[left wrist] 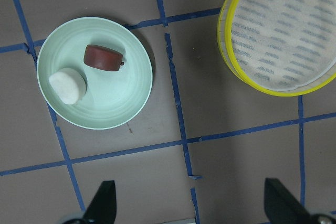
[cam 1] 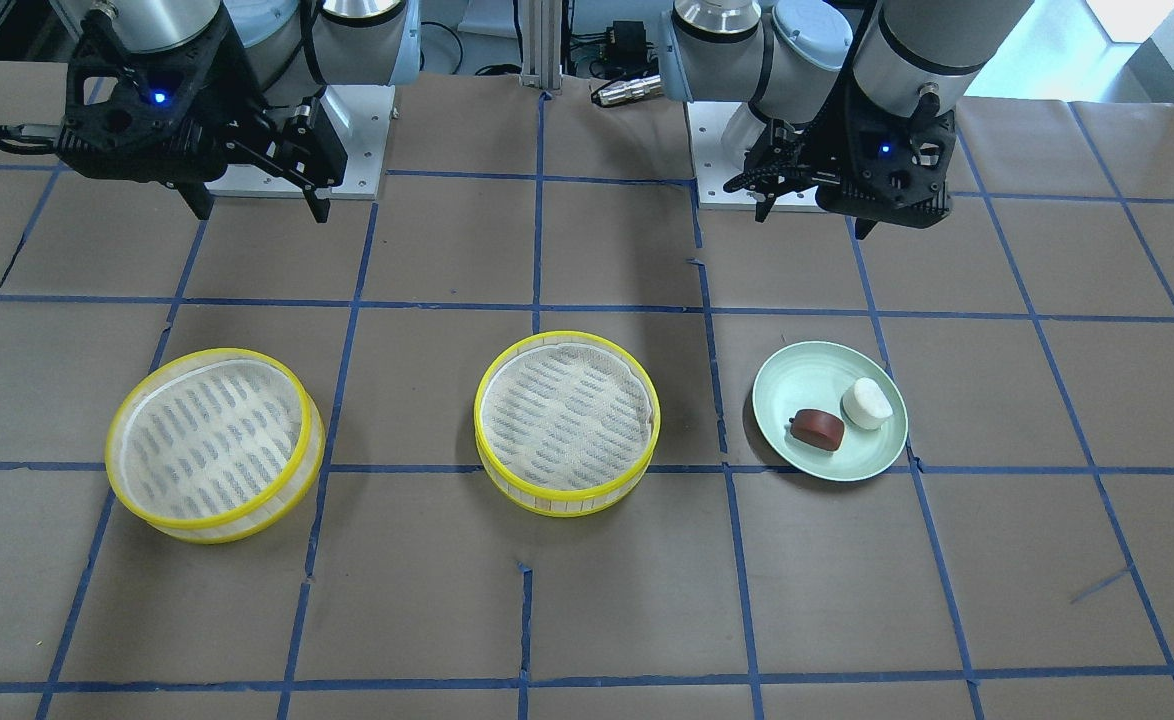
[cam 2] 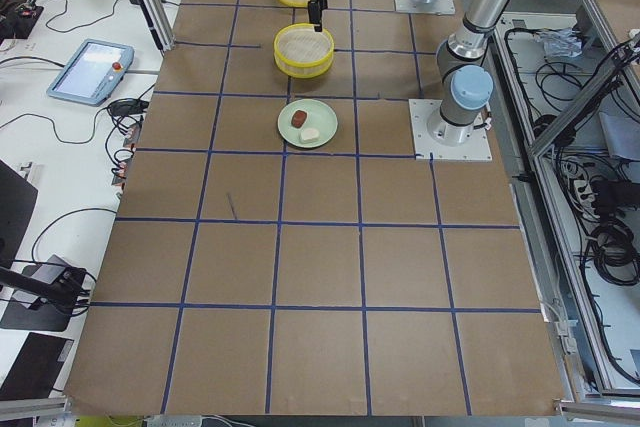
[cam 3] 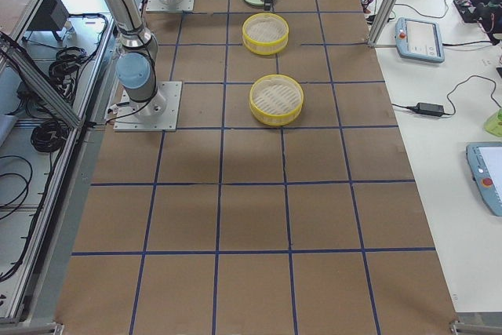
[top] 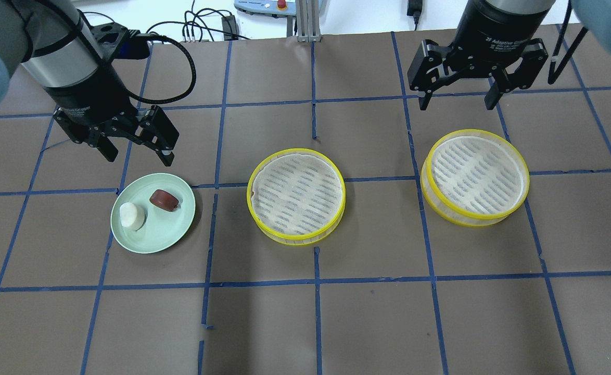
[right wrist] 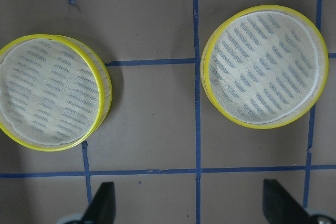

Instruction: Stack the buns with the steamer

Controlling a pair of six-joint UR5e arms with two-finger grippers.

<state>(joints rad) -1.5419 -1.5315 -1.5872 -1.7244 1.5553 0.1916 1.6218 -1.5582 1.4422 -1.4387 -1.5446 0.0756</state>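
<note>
A white bun [top: 131, 215] and a reddish-brown bun [top: 164, 200] lie side by side on a pale green plate [top: 149, 237] at the table's left. They also show in the left wrist view as the white bun [left wrist: 68, 86] and the reddish-brown bun [left wrist: 104, 57]. Two yellow-rimmed steamer baskets stand empty, one in the middle [top: 296, 194] and one on the right [top: 475, 174]. My left gripper [top: 139, 156] is open and empty, above the plate's far edge. My right gripper [top: 456, 104] is open and empty, above the table behind the right steamer.
The table is brown paper with a blue tape grid. The arm base plates [cam 1: 347, 140] stand at the robot's side. Cables and an aluminium post [top: 305, 21] lie beyond the far edge. The side views show tablets and cables on side benches.
</note>
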